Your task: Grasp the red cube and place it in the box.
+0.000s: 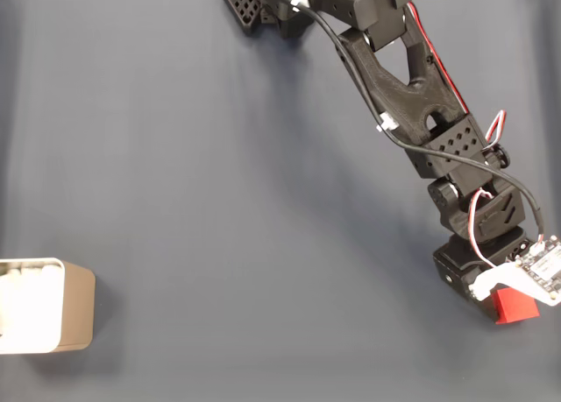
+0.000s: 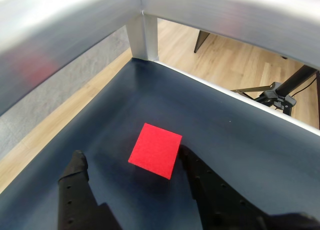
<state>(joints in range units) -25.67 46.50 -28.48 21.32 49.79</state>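
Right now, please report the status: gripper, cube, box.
Gripper open, fingers either side of red cube. Cube on mat, not yet gripped. Box far left in fixed view. Nothing in between.

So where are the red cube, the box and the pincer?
red cube [image 2: 155,150]: wrist view, top face.
box [image 1: 77,304]: fixed view, tan side wall.
pincer [image 2: 132,157]: wrist view, gap between the two fingertips.

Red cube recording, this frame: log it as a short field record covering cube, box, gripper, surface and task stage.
cube: red cube flat on the mat, lower right in the fixed view
box: the box at the left edge of the fixed view, far from the cube; interior white
gripper: gripper open, one finger on each side of the cube, the right finger close to it, contact unclear
surface: dark blue mat
stage: cube not lifted, grasp not closed
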